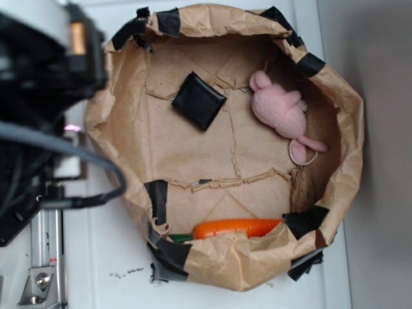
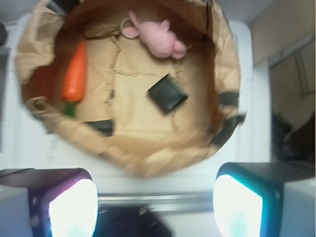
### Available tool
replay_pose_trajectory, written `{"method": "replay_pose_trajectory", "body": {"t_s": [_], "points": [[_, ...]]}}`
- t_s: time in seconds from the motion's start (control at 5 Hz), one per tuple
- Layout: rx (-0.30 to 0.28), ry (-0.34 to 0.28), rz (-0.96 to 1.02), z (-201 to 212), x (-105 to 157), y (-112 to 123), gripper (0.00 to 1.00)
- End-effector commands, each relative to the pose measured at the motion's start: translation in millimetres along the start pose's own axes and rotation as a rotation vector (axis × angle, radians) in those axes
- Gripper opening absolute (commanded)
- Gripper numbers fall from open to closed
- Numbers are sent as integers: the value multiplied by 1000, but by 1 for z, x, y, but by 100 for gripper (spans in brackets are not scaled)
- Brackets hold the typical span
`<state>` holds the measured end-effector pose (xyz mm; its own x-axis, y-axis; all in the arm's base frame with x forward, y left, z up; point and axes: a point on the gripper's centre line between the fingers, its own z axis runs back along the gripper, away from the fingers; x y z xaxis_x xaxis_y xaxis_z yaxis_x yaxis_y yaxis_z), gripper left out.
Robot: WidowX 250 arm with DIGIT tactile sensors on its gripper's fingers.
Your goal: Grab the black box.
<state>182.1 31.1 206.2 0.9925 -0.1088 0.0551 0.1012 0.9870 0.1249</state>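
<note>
The black box (image 1: 199, 100) lies flat on the floor of the paper bag (image 1: 335, 96), toward its far wall, near the pink plush toy (image 1: 280, 109) but apart from it; an orange carrot (image 1: 237, 228) lies along the near wall; the jaws, spread wide, hang outside the bag's rim, holding nothing.

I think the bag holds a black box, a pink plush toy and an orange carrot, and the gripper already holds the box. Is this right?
Not quite: the gripper holds nothing. The wrist view shows it outside the paper bag, with the black box, pink plush toy and carrot lying inside.
</note>
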Motion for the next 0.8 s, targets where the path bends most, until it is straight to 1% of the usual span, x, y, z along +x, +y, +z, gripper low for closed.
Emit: {"method": "replay_pose_trajectory", "body": {"t_s": [0.0, 0.2, 0.6], "points": [[43, -74, -448, -47, 26, 3, 100], [53, -112, -542, -69, 35, 13, 100], [53, -112, -542, -69, 35, 13, 100]]}}
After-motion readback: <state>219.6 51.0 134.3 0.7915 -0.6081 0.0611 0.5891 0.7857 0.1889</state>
